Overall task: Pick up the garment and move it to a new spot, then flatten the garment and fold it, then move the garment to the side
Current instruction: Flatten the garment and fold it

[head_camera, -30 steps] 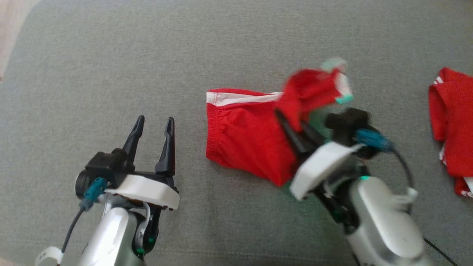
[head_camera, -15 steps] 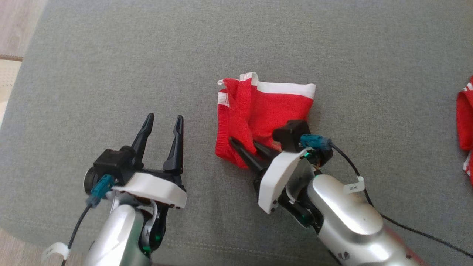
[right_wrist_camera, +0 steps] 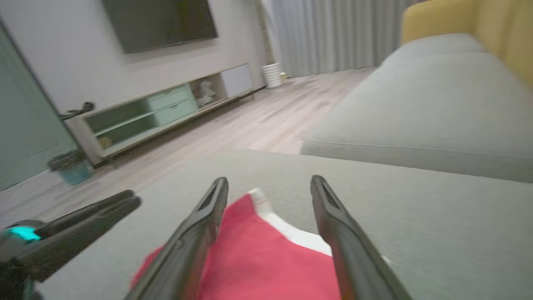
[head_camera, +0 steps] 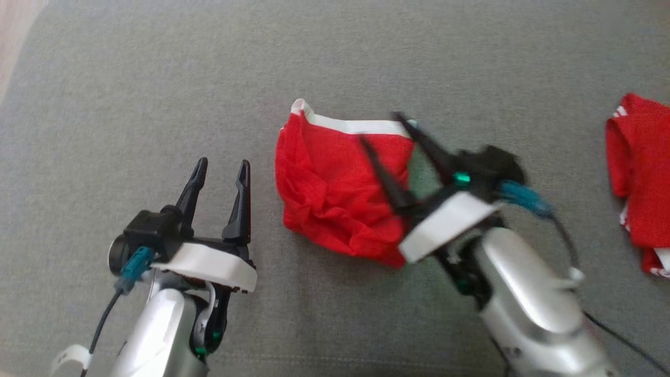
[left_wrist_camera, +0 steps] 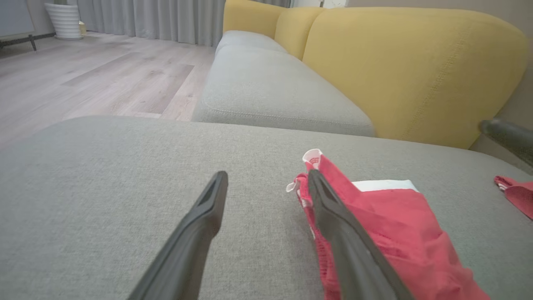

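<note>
The garment (head_camera: 335, 193) is a red piece with a white waistband, lying folded and rumpled on the grey sofa seat (head_camera: 157, 78). My right gripper (head_camera: 381, 128) hovers over its right part, open, with nothing between the fingers. In the right wrist view the garment (right_wrist_camera: 266, 262) lies below the spread fingers (right_wrist_camera: 195, 233). My left gripper (head_camera: 220, 167) stands open to the garment's left, apart from it. In the left wrist view the garment (left_wrist_camera: 395, 233) sits behind the right finger (left_wrist_camera: 341, 233).
A second red garment (head_camera: 638, 178) lies at the seat's right edge. Yellow back cushions (left_wrist_camera: 408, 71) rise behind the seat. Another grey seat cushion (left_wrist_camera: 270, 91) adjoins it. Wooden floor (left_wrist_camera: 83, 75) lies beyond the front edge.
The right gripper has let go of the garment and opened, rising up and to the right over it. The garment now lies folded over. The left gripper stayed put. The camera shifted.
</note>
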Robot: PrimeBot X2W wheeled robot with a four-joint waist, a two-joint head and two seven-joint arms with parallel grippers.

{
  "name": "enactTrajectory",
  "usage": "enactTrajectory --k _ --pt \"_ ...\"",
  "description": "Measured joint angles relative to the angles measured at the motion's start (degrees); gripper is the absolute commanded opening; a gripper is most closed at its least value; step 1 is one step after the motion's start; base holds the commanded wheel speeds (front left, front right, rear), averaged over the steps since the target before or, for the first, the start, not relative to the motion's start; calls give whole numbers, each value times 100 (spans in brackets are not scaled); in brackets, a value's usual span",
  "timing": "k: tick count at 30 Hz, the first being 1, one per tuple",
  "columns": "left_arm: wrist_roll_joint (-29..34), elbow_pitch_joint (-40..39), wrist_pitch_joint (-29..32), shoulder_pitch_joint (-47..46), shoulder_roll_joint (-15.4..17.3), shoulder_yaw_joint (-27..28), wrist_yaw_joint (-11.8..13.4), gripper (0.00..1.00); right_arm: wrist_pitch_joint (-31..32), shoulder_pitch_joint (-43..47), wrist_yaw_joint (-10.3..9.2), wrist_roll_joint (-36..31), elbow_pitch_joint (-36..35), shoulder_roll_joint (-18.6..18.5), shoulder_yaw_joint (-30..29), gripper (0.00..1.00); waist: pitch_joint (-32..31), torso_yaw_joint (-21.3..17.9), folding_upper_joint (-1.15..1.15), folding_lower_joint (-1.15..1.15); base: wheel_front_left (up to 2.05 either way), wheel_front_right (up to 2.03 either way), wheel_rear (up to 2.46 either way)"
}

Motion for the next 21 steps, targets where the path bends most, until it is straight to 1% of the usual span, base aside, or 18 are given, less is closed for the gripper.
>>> enactTrajectory --k 6,10,12,14,21 --pt "41 -64 0 13 102 31 58 100 75 1089 0 -590 -742 -22 -1737 100 -118 -212 0 0 0 0 0" --pt "42 -124 0 68 174 55 108 100 223 1648 0 -953 -1287 -19 -2568 100 -200 -297 0 0 0 0 0" --pt "60 -166 2 138 203 71 140 100 292 1907 0 -1126 -1534 -14 -2842 100 -247 -325 0 0 0 0 0" --pt "82 -208 9 208 248 108 159 100 350 2146 0 -1194 -1775 -3 -2999 100 -295 -355 0 0 0 0 0" --pt "82 -334 68 354 334 142 249 100 576 2603 0 -1258 -2282 85 -3154 100 -404 -396 0 0 0 0 0"
